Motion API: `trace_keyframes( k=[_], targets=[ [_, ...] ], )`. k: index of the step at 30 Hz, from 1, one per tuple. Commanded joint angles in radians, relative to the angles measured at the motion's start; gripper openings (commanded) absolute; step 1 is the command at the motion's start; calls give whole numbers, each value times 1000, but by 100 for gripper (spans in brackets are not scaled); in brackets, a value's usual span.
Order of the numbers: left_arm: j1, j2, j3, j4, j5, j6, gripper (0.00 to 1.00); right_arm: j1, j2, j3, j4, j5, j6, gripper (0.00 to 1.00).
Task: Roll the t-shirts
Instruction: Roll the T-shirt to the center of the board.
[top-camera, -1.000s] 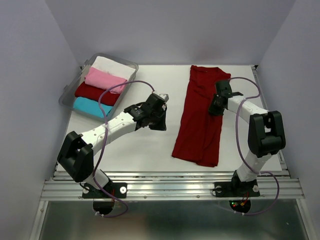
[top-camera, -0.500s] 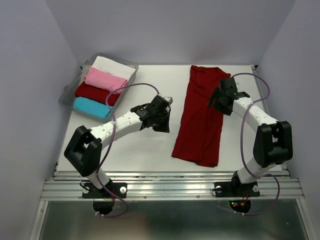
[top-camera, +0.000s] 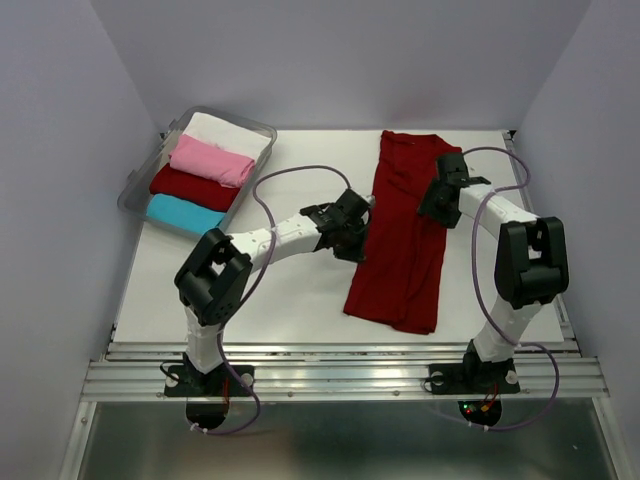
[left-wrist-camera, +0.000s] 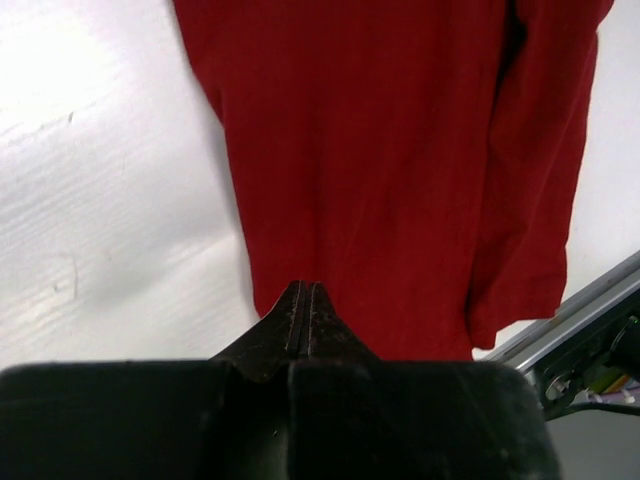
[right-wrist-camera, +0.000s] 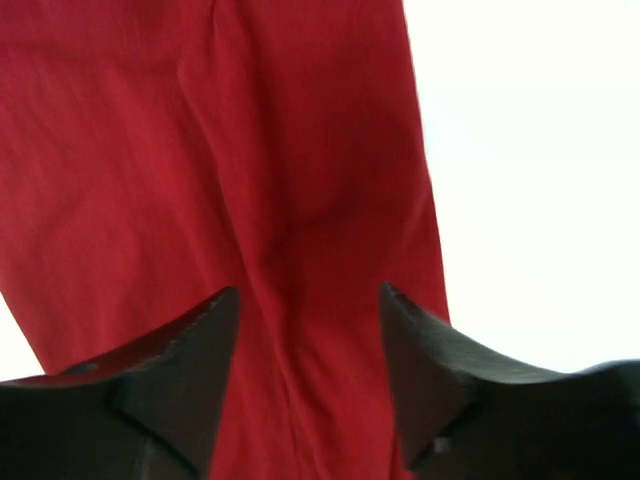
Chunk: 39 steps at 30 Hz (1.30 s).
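Dark red cloth t-shirt (top-camera: 405, 240), folded to a long strip, flat on white counter (top-camera: 270, 300). Left jaws pressed together, tips over the strip's left edge, cloth spreading ahead of them. Right jaws spread above its upper right part, cloth beneath both tips, nothing pinched.

The left arm (top-camera: 285, 238) slants across the desk (top-camera: 290, 300) from its near base to the left edge of the dark red t-shirt (top-camera: 400, 265), cutting the bare stretch between the shirt and the clear bin (top-camera: 135, 190) in the far left corner. The right arm (top-camera: 500, 215) reaches over the shirt's right side. Bare desk runs along the near edge; walls (top-camera: 60, 150) close three sides.
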Motion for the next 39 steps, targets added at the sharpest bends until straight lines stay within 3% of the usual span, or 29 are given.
trace_keyframes(
  k=[1,4,11,21,32,39],
  targets=[
    [-4,34,73,31,13,2,0,-32,38,96,33,-9,-20,55],
    [-6,81,103,43,13,-1,0,-41,98,126,35,-12,-25,39],
    [-7,166,140,66,-17,-1,0,-41,214,199,44,-11,-37,23],
    [-1,164,16,123,-20,-24,0,-32,349,284,56,-58,-84,21],
    [-1,32,-260,218,-23,-98,0,133,426,363,36,-54,-94,21],
    [0,2,-266,206,-46,-98,0,144,419,356,35,-55,-77,21]
  ],
)
